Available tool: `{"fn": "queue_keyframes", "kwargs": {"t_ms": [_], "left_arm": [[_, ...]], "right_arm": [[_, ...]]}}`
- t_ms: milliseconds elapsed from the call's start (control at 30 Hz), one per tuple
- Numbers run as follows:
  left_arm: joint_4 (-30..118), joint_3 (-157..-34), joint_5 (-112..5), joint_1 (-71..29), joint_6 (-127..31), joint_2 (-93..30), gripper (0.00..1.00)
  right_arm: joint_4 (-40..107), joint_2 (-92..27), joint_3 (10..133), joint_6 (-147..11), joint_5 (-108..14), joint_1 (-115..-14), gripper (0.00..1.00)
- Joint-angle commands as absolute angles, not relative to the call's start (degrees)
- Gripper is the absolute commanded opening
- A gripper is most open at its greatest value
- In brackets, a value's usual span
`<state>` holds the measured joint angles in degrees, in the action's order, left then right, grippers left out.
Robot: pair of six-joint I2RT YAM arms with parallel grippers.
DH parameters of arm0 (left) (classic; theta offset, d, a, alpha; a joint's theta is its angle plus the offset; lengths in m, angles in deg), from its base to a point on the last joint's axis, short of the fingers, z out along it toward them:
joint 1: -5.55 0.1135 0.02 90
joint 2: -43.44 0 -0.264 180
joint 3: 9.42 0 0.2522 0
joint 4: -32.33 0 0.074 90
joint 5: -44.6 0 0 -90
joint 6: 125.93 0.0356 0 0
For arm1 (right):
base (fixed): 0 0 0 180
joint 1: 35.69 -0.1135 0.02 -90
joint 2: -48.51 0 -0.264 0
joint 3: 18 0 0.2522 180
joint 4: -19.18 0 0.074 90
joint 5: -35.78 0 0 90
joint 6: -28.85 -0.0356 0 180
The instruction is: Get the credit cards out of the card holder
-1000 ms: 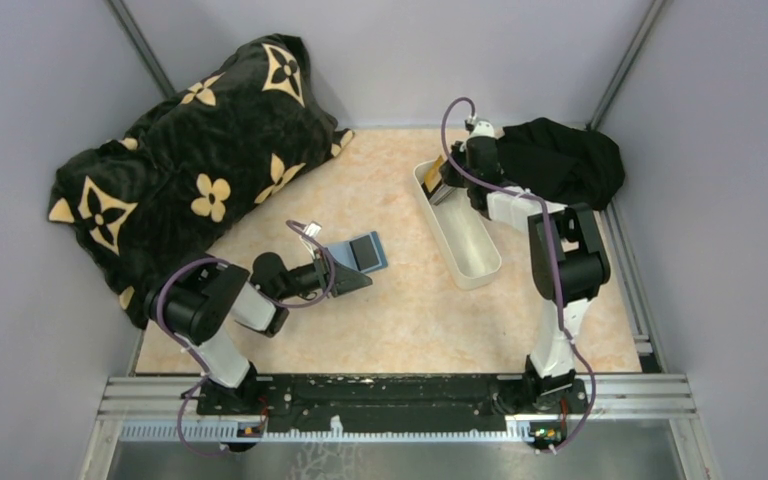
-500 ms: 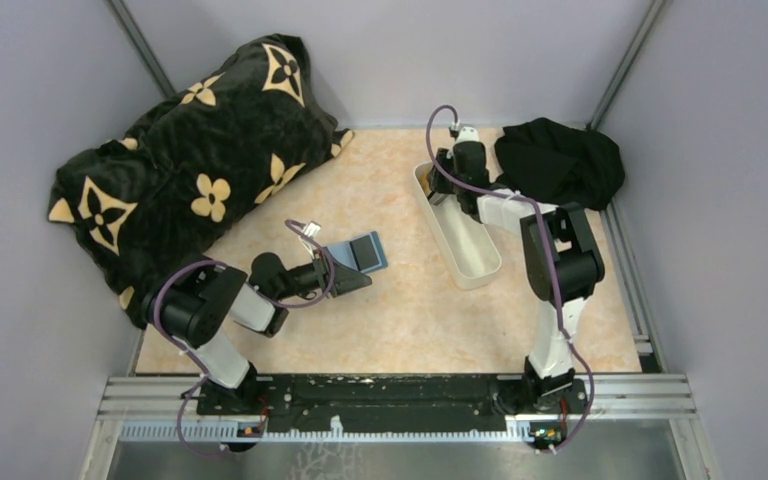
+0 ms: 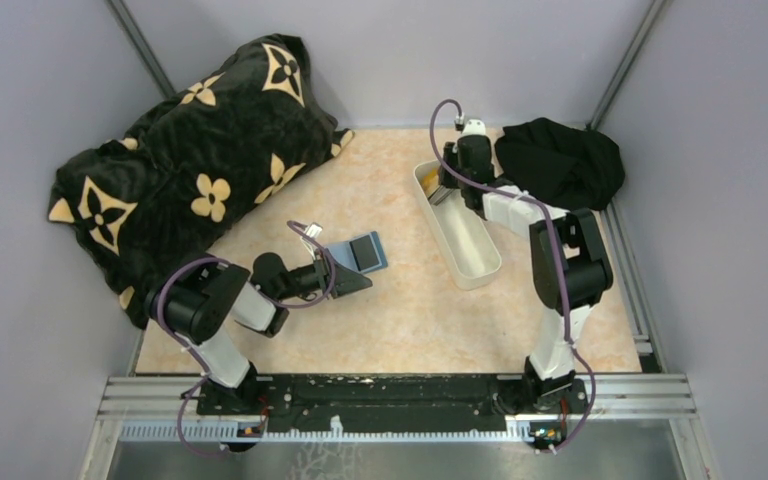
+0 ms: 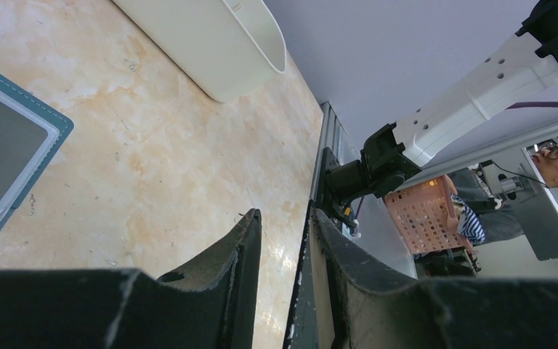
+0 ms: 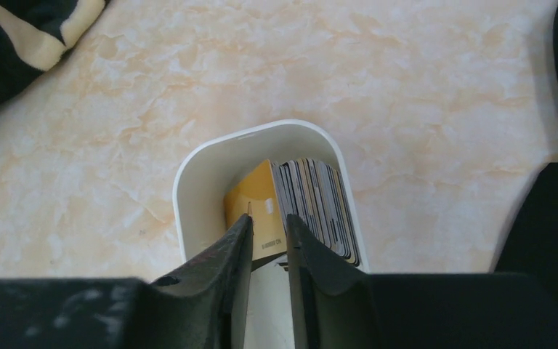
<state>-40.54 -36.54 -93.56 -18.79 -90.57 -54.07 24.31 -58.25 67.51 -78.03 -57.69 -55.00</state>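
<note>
A black cushion point(image 3: 195, 160) patterned with tan flowers lies slumped across the far left corner of a marbled beige table point(image 3: 400, 320). A crumpled black cloth point(image 3: 560, 160) sits in the far right corner, just beside a long white tray point(image 3: 470, 255). A pink basket point(image 4: 423, 212) stands beyond the table's edge.
</note>
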Motion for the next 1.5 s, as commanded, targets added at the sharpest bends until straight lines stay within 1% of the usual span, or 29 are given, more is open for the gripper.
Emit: {"fn": "queue_keyframes", "kwargs": {"t_ms": [0, 67, 100, 200, 267, 300, 333, 367, 400, 433, 467, 500, 533, 600, 633, 667, 767, 800, 833, 867, 900, 933, 1000, 1033, 1167, 1267, 1467], "left_arm": [[-56.48, -37.26, -94.50, -18.73, -90.14, -54.82, 0.37], [-56.48, -37.08, -94.42, -18.74, -90.03, -54.90, 0.37], [-56.48, -37.02, -94.44, -18.79, -89.99, -54.79, 0.37], [-56.48, -36.85, -93.79, -18.75, -89.82, -54.19, 0.37], [-53.47, -36.69, -91.54, -18.43, -88.59, -53.30, 0.39], [-50.71, -37.11, -90.68, -18.04, -88.39, -52.71, 0.43], [-48.42, -37.70, -89.65, -17.46, -88.84, -52.26, 0.52], [-47.24, -38.09, -87.85, -16.90, -89.69, -51.77, 0.61], [-46.62, -38.12, -86.14, -16.36, -90.02, -51.17, 0.64], [-44.73, -38.23, -84.26, -15.93, -89.76, -50.17, 0.65], [-40.75, -38.89, -82.07, -15.72, -88.06, -48.61, 0.65], [-32.97, -40.06, -79.90, -15.74, -85.23, -46.51, 0.64], [-23.60, -41.99, -77.10, -15.87, -81.99, -44.43, 0.62], [-6.62, -45.30, -69.80, -16.22, -76.65, -40.33, 0.59], [-1.86, -46.08, -66.95, -16.18, -75.33, -39.30, 0.57], [0.90, -46.26, -64.60, -16.24, -74.70, -38.45, 0.55], [6.78, -46.57, -60.72, -16.24, -74.17, -37.71, 0.49], [7.58, -46.70, -60.49, -16.24, -74.07, -38.22, 0.45], [7.82, -46.66, -60.59, -16.25, -74.33, -38.98, 0.38], [6.82, -46.39, -61.29, -16.29, -74.64, -39.68, 0.27], [4.34, -45.78, -62.75, -16.26, -75.07, -40.75, 0.20], [1.54, -44.64, -64.31, -16.27, -76.11, -42.34, 0.17], [-6.16, -42.85, -66.09, -16.39, -78.18, -45.36, 0.17], [-8.85, -42.70, -66.64, -16.27, -78.92, -47.08, 0.19], [-11.43, -43.50, -67.87, -16.37, -80.31, -52.01, 0.29], [-13.11, -43.35, -67.82, -16.42, -81.11, -54.35, 0.34], [-13.70, -42.10, -65.12, -16.42, -81.37, -55.77, 0.37]], "right_arm": [[24.09, -55.26, 70.57, -76.64, -59.05, -54.85, 0.16], [24.42, -56.25, 71.37, -76.74, -57.95, -54.80, 0.04], [24.57, -56.78, 71.67, -76.91, -57.22, -54.83, 0.00], [22.19, -55.80, 70.34, -77.78, -54.28, -55.26, 0.00], [20.71, -53.71, 68.57, -77.58, -53.18, -56.96, 0.00], [21.22, -52.75, 68.39, -77.24, -53.14, -58.14, 0.00], [22.31, -51.83, 68.25, -77.10, -52.70, -59.31, 0.00], [22.57, -50.73, 67.62, -77.06, -51.98, -60.58, 0.05], [22.28, -49.49, 66.38, -77.12, -51.38, -61.78, 0.15], [21.86, -48.18, 65.15, -77.30, -50.97, -62.98, 0.25], [21.83, -47.14, 63.89, -77.58, -50.41, -64.13, 0.33], [21.96, -46.65, 62.84, -77.93, -49.58, -65.07, 0.39], [22.38, -46.59, 61.99, -78.39, -48.70, -65.86, 0.40], [22.77, -46.60, 60.30, -79.60, -46.66, -66.79, 0.33], [22.47, -46.63, 59.17, -80.20, -45.81, -67.11, 0.27], [21.98, -46.81, 58.08, -80.74, -44.93, -67.21, 0.19], [21.83, -49.31, 56.34, -82.05, -41.45, -67.98, 0.08], [21.78, -50.07, 56.02, -82.23, -40.86, -68.73, 0.07], [21.78, -50.75, 56.04, -82.07, -40.82, -69.52, 0.07], [21.77, -51.42, 56.06, -81.99, -40.88, -70.40, 0.06], [21.73, -52.23, 56.22, -82.07, -40.71, -71.03, 0.05], [21.07, -53.08, 56.23, -82.51, -39.94, -71.38, 0.05], [19.45, -55.25, 56.22, -83.85, -37.81, -71.51, 0.05], [18.88, -55.89, 56.30, -84.31, -36.81, -71.54, 0.05], [18.30, -57.08, 56.67, -84.45, -36.00, -72.13, 0.05], [18.35, -58.06, 56.54, -84.35, -35.80, -72.18, 0.05], [17.97, -59.74, 55.79, -84.22, -35.84, -73.27, 0.05]]}}
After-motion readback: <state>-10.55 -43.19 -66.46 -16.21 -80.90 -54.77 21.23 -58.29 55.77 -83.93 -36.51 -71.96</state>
